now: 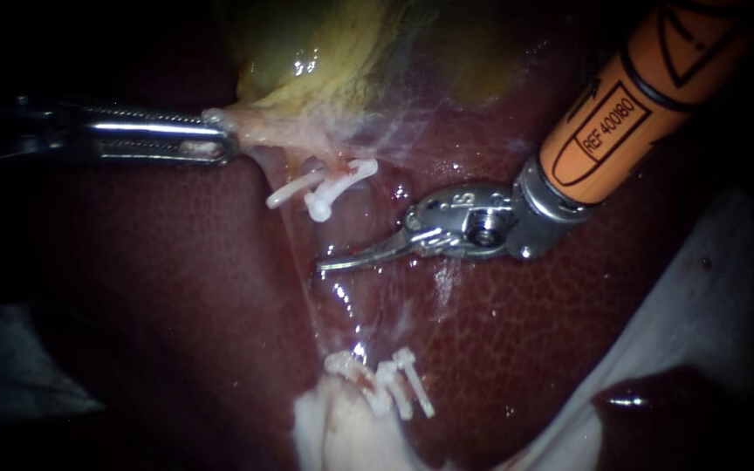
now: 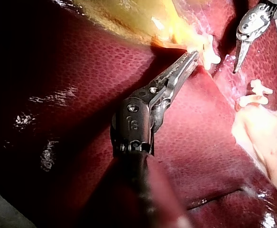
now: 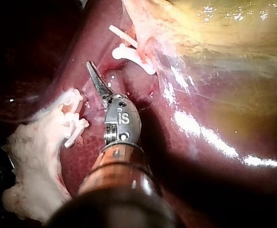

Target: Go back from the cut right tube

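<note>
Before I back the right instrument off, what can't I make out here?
- The tube's cut ends, between upper clips and lower clips: blurred by glare and wet film, all views.
- The left instrument shaft, jaws shut on the gallbladder: lost in darkness, endoscope view.
- The liver beneath the right instrument: hidden by its shaft, right wrist view.
- The stump at the lower clips: buried in pale tissue.

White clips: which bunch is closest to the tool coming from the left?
The upper bunch, right beside the left tool under the yellow gallbladder; the other bunch lies farther down.
</note>
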